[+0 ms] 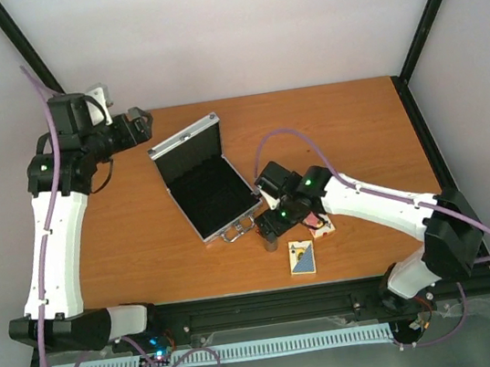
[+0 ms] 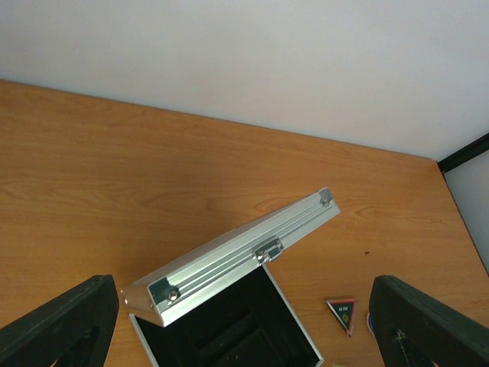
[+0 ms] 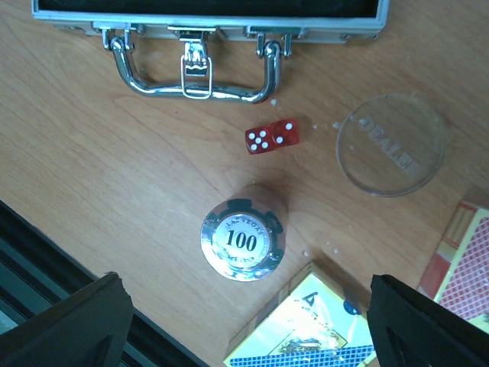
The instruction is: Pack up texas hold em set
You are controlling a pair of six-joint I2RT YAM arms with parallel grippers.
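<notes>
The silver aluminium case lies open mid-table, black lining up, handle toward the front. It also shows in the left wrist view. My right gripper is open, hovering above the chip stack, marked 100. Around it lie two red dice, a clear dealer disc, the blue-yellow card pack and the red card pack. The blue-yellow pack also shows in the top view. My left gripper is open and empty, raised behind the case's lid.
The table's front edge with a black rail runs just below the card pack. Black frame posts stand at the back corners. A small triangular sticker lies on the wood right of the case.
</notes>
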